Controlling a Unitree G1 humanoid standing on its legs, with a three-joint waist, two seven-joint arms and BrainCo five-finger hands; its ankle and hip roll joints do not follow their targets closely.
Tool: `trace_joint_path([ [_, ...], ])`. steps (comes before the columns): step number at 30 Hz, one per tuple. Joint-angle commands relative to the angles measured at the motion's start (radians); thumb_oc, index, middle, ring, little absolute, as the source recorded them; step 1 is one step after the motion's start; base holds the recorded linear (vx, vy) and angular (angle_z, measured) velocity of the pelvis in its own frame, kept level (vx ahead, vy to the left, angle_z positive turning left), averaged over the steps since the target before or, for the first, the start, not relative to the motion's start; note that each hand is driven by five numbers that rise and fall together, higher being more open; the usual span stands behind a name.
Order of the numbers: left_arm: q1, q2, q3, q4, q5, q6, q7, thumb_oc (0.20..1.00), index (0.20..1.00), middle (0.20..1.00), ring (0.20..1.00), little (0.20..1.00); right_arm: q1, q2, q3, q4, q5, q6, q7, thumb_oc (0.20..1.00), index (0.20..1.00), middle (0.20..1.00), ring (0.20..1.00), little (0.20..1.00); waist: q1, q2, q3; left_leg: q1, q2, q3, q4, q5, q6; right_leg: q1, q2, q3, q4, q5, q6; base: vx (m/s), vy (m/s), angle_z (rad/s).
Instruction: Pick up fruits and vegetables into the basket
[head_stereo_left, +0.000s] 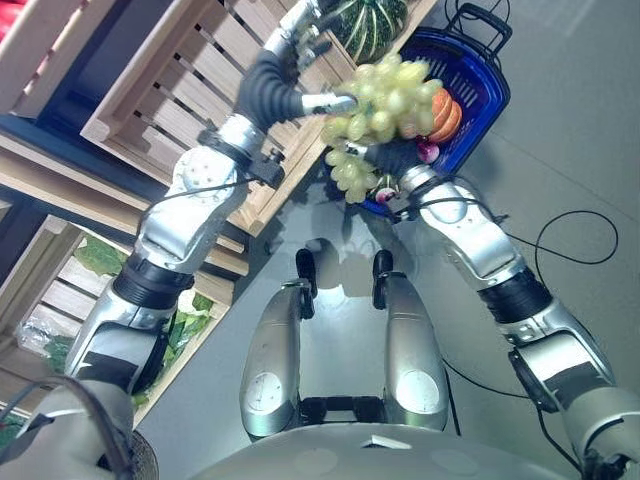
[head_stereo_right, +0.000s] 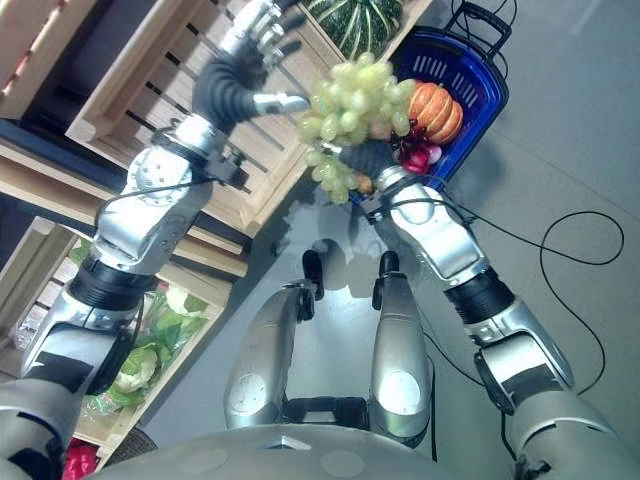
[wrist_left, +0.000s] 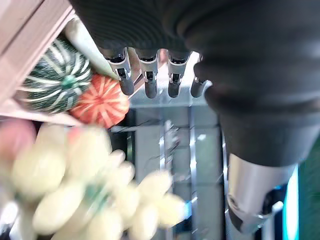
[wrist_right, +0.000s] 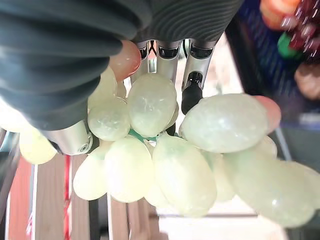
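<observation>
My right hand is raised and shut on a bunch of pale green grapes, whose fruits hang round its fingers in the right wrist view. The bunch hangs just in front of the blue basket on the floor. An orange pumpkin and a red vegetable lie in the basket. My left hand is open beside the grapes, with its thumb reaching towards them and its fingers straight. Past those fingers a green striped pumpkin lies on the wooden shelf.
Slatted wooden crates stand along the left. Leafy greens fill a lower crate. The green striped pumpkin lies at the shelf's end, next to the basket. The basket's black handle stands up at its far side.
</observation>
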Motion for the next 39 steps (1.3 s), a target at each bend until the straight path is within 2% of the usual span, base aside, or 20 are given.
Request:
trace_joint_path([
  [1,0.033,-0.006,0.077,-0.123,-0.063,-0.190,0.022,1.000,1.000,1.000,1.000,1.000,-0.012,0.049,-0.044,-0.135,0.010,-0.134,0.022,0.200,0.200,0.200,0.200,0.200,-0.004,-0.028,-0.053,0.037,-0.066,0.049,0.034,-0.105,0.067,0.032,0.042,-0.054,-0.069,0.054,0.003,0.00,-0.048,-0.02],
  [2,0.052,-0.025,0.081,-0.122,-0.082,-0.233,0.001,1.000,1.000,1.000,1.000,1.000,-0.007,0.068,-0.029,-0.096,0.018,-0.150,0.000,0.200,0.200,0.200,0.200,0.200,0.002,-0.028,-0.053,0.033,-0.068,0.042,0.045,-0.115,0.067,0.032,0.041,-0.055,-0.061,0.044,0.003,0.03,-0.050,-0.03],
  [4,0.080,-0.071,0.069,-0.113,-0.072,-0.296,-0.018,1.000,1.000,1.000,1.000,1.000,-0.003,0.114,0.004,-0.019,-0.063,-0.203,-0.056,0.200,0.200,0.200,0.200,0.200,0.008,-0.022,-0.053,0.021,-0.069,0.038,0.051,-0.110,0.063,0.024,0.040,-0.059,-0.055,0.045,0.001,0.02,-0.038,0.00],
  [6,0.105,-0.101,0.061,-0.109,-0.074,-0.359,-0.032,1.000,1.000,1.000,1.000,1.000,0.025,0.122,0.016,0.006,-0.101,-0.254,-0.096,0.200,0.200,0.200,0.200,0.200,0.008,-0.019,-0.053,0.007,-0.068,0.041,0.051,-0.109,0.065,0.012,0.036,-0.064,-0.052,0.043,0.001,-0.01,-0.033,0.02],
  [9,0.136,-0.121,0.067,-0.105,-0.063,-0.403,-0.046,1.000,1.000,1.000,1.000,1.000,0.055,0.107,0.002,0.012,-0.112,-0.297,-0.116,0.200,0.200,0.200,0.200,0.200,0.008,-0.022,-0.053,-0.010,-0.063,0.047,0.055,-0.109,0.065,-0.002,0.036,-0.069,-0.050,0.040,0.001,-0.01,-0.042,0.04],
  [11,0.164,-0.131,0.068,-0.104,-0.079,-0.408,-0.084,1.000,1.000,1.000,1.000,1.000,0.067,0.088,-0.016,0.023,-0.108,-0.334,-0.126,0.200,0.200,0.200,0.200,0.200,0.010,-0.025,-0.053,-0.031,-0.060,0.046,0.062,-0.109,0.064,-0.021,0.037,-0.072,-0.042,0.039,0.000,-0.02,-0.064,0.04],
  [15,0.221,-0.149,0.048,-0.074,-0.179,-0.320,-0.218,1.000,1.000,1.000,1.000,1.000,0.080,0.049,-0.069,0.058,-0.082,-0.374,-0.117,0.200,0.200,0.200,0.200,0.200,0.017,-0.027,-0.053,-0.083,-0.055,0.044,0.078,-0.107,0.064,-0.066,0.039,-0.082,-0.025,0.039,0.000,-0.02,-0.070,0.05],
  [18,0.276,-0.145,0.013,-0.031,-0.166,-0.235,-0.230,1.000,1.000,1.000,1.000,1.000,0.085,0.005,-0.111,0.078,-0.016,-0.377,-0.109,0.200,0.200,0.200,0.200,0.200,0.026,-0.024,-0.053,-0.140,-0.052,0.041,0.088,-0.101,0.066,-0.120,0.039,-0.092,-0.006,0.041,0.002,-0.03,-0.076,0.10],
  [19,0.280,-0.144,0.011,-0.029,-0.172,-0.229,-0.235,1.000,1.000,1.000,1.000,1.000,0.085,0.001,-0.115,0.080,-0.010,-0.379,-0.108,0.200,0.200,0.200,0.200,0.200,0.027,-0.024,-0.053,-0.145,-0.051,0.041,0.089,-0.101,0.067,-0.124,0.039,-0.093,-0.005,0.042,0.003,-0.03,-0.074,0.10],
  [21,0.338,-0.129,-0.015,0.005,-0.216,-0.116,-0.278,1.000,1.000,1.000,1.000,1.000,0.088,-0.048,-0.150,0.102,0.040,-0.391,-0.102,0.200,0.200,0.200,0.200,0.200,0.039,-0.018,-0.053,-0.196,-0.049,0.037,0.092,-0.093,0.068,-0.173,0.036,-0.103,0.007,0.045,0.004,-0.03,-0.076,0.10],
  [22,0.343,-0.127,-0.018,0.009,-0.222,-0.094,-0.276,1.000,1.000,1.000,1.000,1.000,0.088,-0.052,-0.153,0.104,0.042,-0.388,-0.103,0.200,0.200,0.200,0.200,0.200,0.040,-0.017,-0.053,-0.201,-0.049,0.036,0.093,-0.093,0.068,-0.177,0.036,-0.104,0.008,0.045,0.004,0.05,-0.070,0.13],
  [23,0.384,-0.118,-0.036,0.027,-0.207,-0.069,-0.293,1.000,1.000,1.000,1.000,1.000,0.091,-0.077,-0.162,0.112,0.067,-0.389,-0.105,0.200,0.200,0.200,0.200,0.200,0.048,-0.013,-0.053,-0.209,-0.050,0.027,0.103,-0.118,0.064,-0.187,0.037,-0.100,0.028,0.019,0.014,-0.02,-0.052,0.10],
  [24,0.389,-0.114,-0.039,0.029,-0.198,-0.050,-0.297,1.000,1.000,1.000,1.000,1.000,0.083,-0.088,-0.168,0.113,0.080,-0.388,-0.106,0.200,0.200,0.200,0.200,0.200,0.051,-0.011,-0.053,-0.239,-0.048,0.034,0.095,-0.088,0.070,-0.215,0.035,-0.111,0.019,0.047,0.004,0.03,-0.083,0.07],
  [25,0.442,-0.094,-0.074,0.058,-0.172,-0.016,-0.316,1.000,1.000,1.000,1.000,1.000,0.084,-0.120,-0.177,0.132,0.126,-0.391,-0.116,0.200,0.200,0.200,0.200,0.200,0.061,-0.004,-0.053,-0.251,-0.049,0.024,0.106,-0.115,0.067,-0.231,0.035,-0.107,0.042,0.021,0.013,-0.02,-0.050,0.00],
  [26,0.442,-0.094,-0.074,0.058,-0.172,-0.016,-0.316,1.000,1.000,1.000,1.000,1.000,0.084,-0.120,-0.177,0.132,0.126,-0.391,-0.116,0.200,0.200,0.200,0.200,0.200,0.061,-0.004,-0.053,-0.251,-0.049,0.024,0.106,-0.115,0.067,-0.231,0.035,-0.107,0.042,0.021,0.013,0.05,-0.068,0.04],
  [27,0.467,-0.073,-0.098,0.096,-0.160,0.016,-0.317,1.000,1.000,1.000,1.000,1.000,0.064,-0.146,-0.185,0.165,0.172,-0.393,-0.126,0.200,0.200,0.200,0.200,0.200,0.070,0.006,-0.053,-0.284,-0.046,0.021,0.107,-0.110,0.069,-0.266,0.034,-0.109,0.050,0.023,0.013,-0.01,-0.031,0.05],
  [30,0.487,-0.056,-0.128,0.144,-0.118,0.024,-0.304,1.000,1.000,1.000,1.000,1.000,0.030,-0.174,-0.195,0.211,0.230,-0.390,-0.135,0.200,0.200,0.200,0.200,0.200,0.081,0.020,-0.053,-0.330,-0.043,0.013,0.110,-0.103,0.070,-0.315,0.029,-0.111,0.062,0.024,0.012,-0.02,-0.030,0.08],
  [35,0.497,-0.017,-0.154,0.215,-0.067,0.043,-0.213,1.000,1.000,1.000,1.000,1.000,-0.042,-0.222,-0.215,0.290,0.314,-0.348,-0.126,0.200,0.200,0.200,0.200,0.200,0.100,0.050,-0.053,-0.411,-0.032,0.002,0.117,-0.086,0.064,-0.405,0.016,-0.113,0.101,0.018,0.010,-0.01,-0.010,0.09],
  [39,0.501,0.010,-0.160,0.242,-0.049,0.045,-0.181,1.000,1.000,1.000,1.000,1.000,-0.086,-0.256,-0.224,0.331,0.355,-0.300,-0.104,0.200,0.200,0.200,0.200,0.200,0.113,0.075,-0.053,-0.460,-0.029,-0.008,0.105,-0.063,0.055,-0.462,0.011,-0.110,0.118,0.017,0.009,-0.01,-0.003,0.06],
])
